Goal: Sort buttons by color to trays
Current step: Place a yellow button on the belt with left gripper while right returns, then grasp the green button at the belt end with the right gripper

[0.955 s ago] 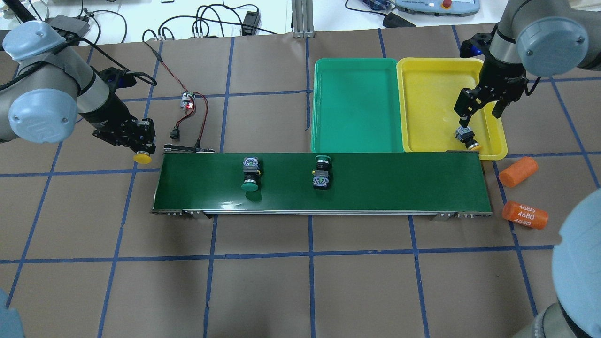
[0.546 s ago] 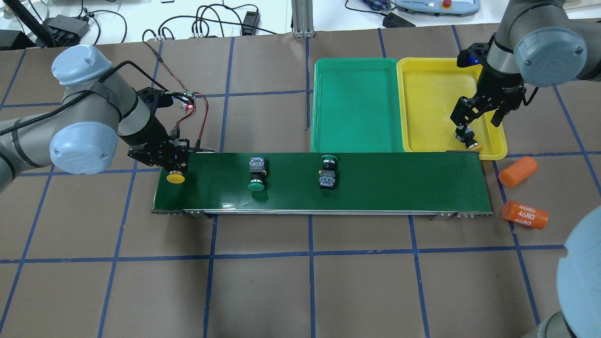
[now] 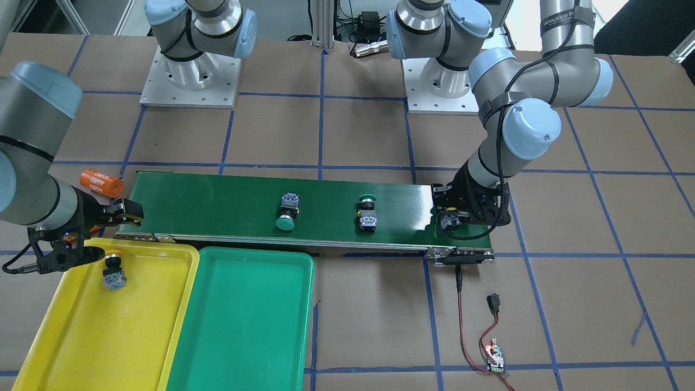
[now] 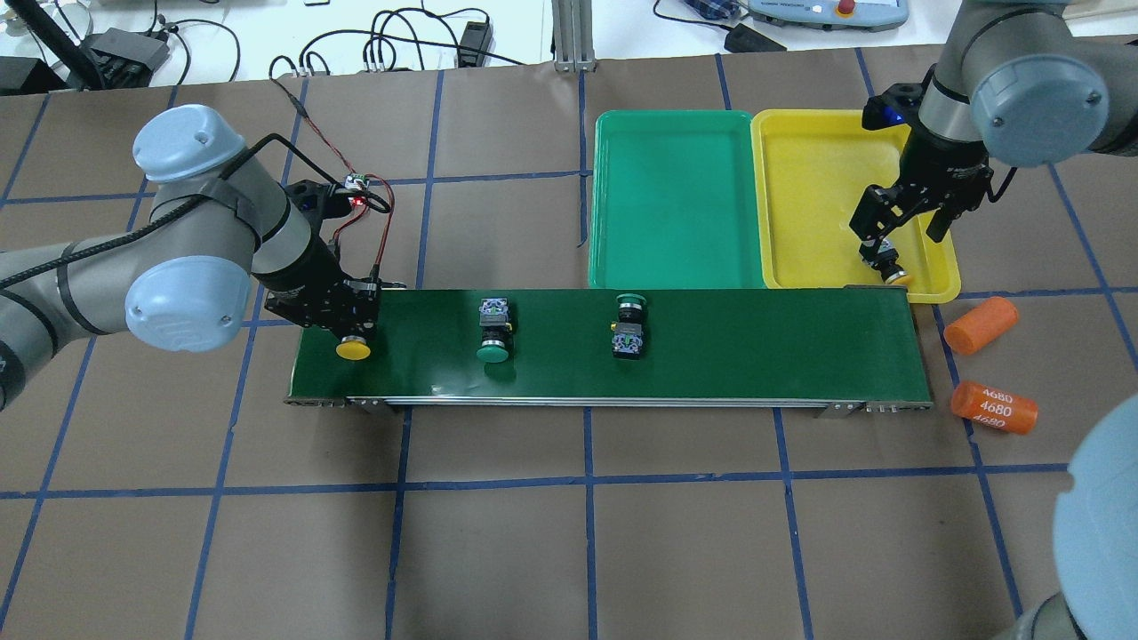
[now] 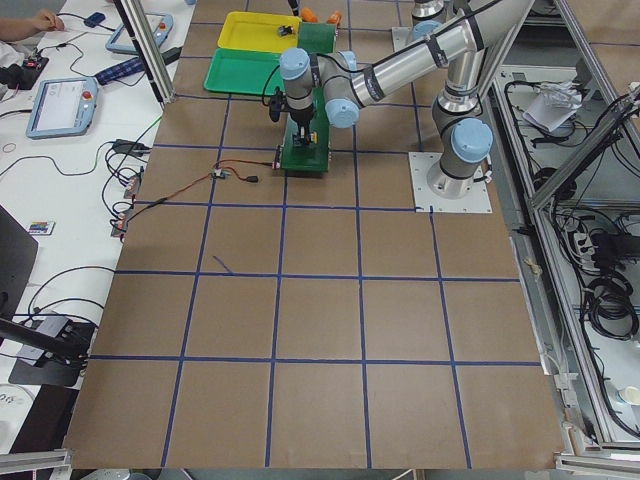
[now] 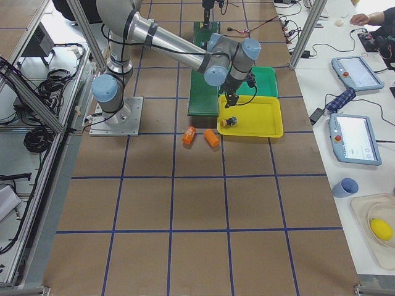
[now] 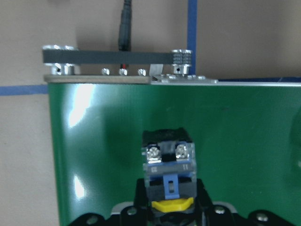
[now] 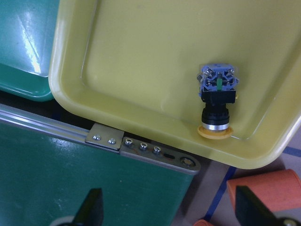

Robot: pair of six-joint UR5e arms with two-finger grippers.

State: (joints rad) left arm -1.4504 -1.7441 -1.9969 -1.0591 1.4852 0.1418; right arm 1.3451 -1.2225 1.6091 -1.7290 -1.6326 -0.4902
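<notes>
My left gripper point(image 4: 354, 331) is shut on a yellow button point(image 4: 353, 349) at the left end of the belt; it also shows in the left wrist view point(image 7: 168, 173), contact block forward. Two green buttons point(image 4: 493, 333) point(image 4: 629, 326) lie on the belt. A second yellow button point(image 4: 885, 264) lies on its side in the near right corner of the yellow tray point(image 4: 809, 169), also in the right wrist view point(image 8: 216, 101). My right gripper point(image 4: 902, 222) is open and empty just above it. The green tray point(image 4: 676, 204) holds nothing.
The long dark-green conveyor belt point(image 4: 756, 342) runs in front of both trays. Two orange cylinders point(image 4: 981, 324) point(image 4: 994, 406) lie off its right end. A small circuit board with red and black wires point(image 4: 357, 189) lies behind its left end.
My left arm has carried the yellow button rightwards from off the belt to over its left end. Both green buttons have drifted right on the belt. My right gripper has moved slightly closer to the tray's button.
</notes>
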